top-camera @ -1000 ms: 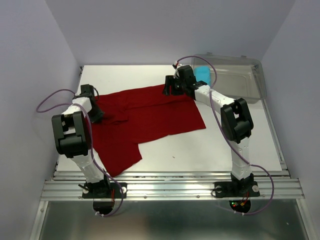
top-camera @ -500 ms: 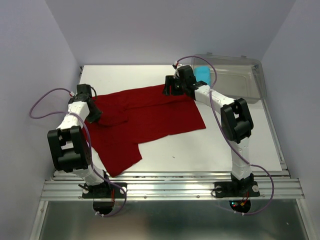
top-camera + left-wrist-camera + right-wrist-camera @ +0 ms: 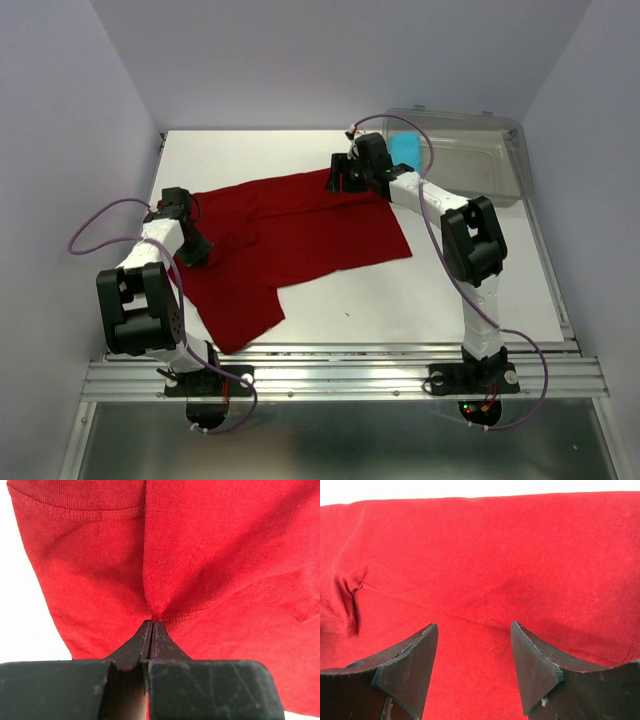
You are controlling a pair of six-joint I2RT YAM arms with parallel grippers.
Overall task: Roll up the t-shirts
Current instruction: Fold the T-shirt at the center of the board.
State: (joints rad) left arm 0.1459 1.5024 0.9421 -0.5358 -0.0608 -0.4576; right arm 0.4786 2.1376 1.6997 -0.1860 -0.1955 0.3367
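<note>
The dark red t-shirt (image 3: 300, 235) lies spread on the white table (image 3: 480, 290), with a sleeve reaching toward the near edge. My left gripper (image 3: 193, 255) sits at the shirt's left edge. In the left wrist view its fingertips (image 3: 151, 622) are shut on a pinched fold of the red cloth (image 3: 210, 555). My right gripper (image 3: 338, 180) hangs over the shirt's far edge. It stands open (image 3: 474, 630) with flat red cloth (image 3: 485, 555) below its fingers. The cyan-blue t-shirt (image 3: 405, 150) shows as a small roll in the bin behind the right wrist.
A clear plastic bin (image 3: 480, 165) stands at the table's far right corner. Purple cables loop from both arms. Pale walls close in the table on the left, right and back.
My left gripper has shifted toward the near side along the shirt's left edge, still pinching cloth. The right arm has not moved.
</note>
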